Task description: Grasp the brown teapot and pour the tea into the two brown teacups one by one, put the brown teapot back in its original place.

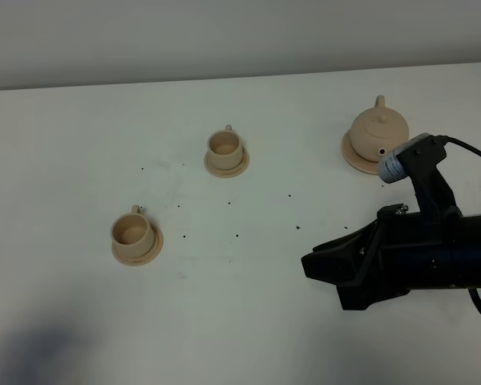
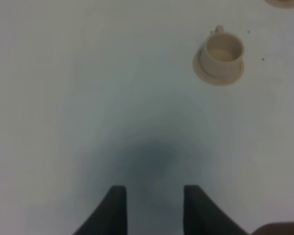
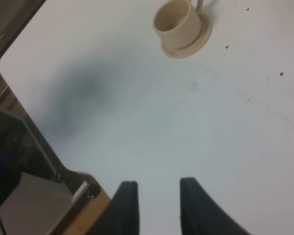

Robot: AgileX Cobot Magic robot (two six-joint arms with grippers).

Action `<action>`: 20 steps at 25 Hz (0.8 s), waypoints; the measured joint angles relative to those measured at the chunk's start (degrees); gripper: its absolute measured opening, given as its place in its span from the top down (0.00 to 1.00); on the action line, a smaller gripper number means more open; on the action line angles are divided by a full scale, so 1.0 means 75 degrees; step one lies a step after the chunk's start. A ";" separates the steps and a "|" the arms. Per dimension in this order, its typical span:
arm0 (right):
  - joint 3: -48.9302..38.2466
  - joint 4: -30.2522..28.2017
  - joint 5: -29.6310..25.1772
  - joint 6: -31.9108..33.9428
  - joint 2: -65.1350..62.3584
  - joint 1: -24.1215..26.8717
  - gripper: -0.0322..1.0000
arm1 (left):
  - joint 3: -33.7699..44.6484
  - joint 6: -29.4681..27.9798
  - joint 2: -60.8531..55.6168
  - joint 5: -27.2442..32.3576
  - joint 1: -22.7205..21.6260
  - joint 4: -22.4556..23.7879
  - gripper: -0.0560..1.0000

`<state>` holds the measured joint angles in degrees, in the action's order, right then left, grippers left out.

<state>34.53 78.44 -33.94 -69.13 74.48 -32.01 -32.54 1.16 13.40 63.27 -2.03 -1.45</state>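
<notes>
The brown teapot [image 1: 377, 128] stands upright on its wide saucer [image 1: 351, 155] at the back right of the white table. One brown teacup [image 1: 224, 147] on its saucer stands at the back middle. The other teacup [image 1: 131, 231] stands on its saucer at the front left; it also shows in the left wrist view [image 2: 224, 53] and the right wrist view [image 3: 176, 22]. My right gripper [image 1: 309, 266] is open and empty, in front of the teapot and pointing left; its fingers [image 3: 126, 205] hang over bare table. My left gripper [image 2: 154, 208] is open and empty, well short of the front-left cup.
Small dark specks [image 1: 237, 235] dot the table between the cups and the teapot. The right wrist view shows the table's edge [image 3: 19, 36] with a frame and floor beyond it. The rim of another saucer [image 2: 285, 2] shows at the border of the left wrist view.
</notes>
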 joint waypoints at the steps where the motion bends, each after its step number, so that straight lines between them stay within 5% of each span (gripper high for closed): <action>1: 0.0000 0.0000 0.0001 0.0000 0.0000 0.0000 0.74 | 0.0183 -0.0049 -0.0019 -0.0091 0.0000 0.0010 0.65; 20: 0.0369 -0.0013 0.0372 0.0024 0.0000 0.0000 0.74 | 0.0502 -0.0060 -0.1819 -0.0492 0.0000 0.0194 0.66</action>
<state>37.30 78.35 -31.15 -68.95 74.48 -32.01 -28.78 0.71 -0.23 59.58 -2.03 0.00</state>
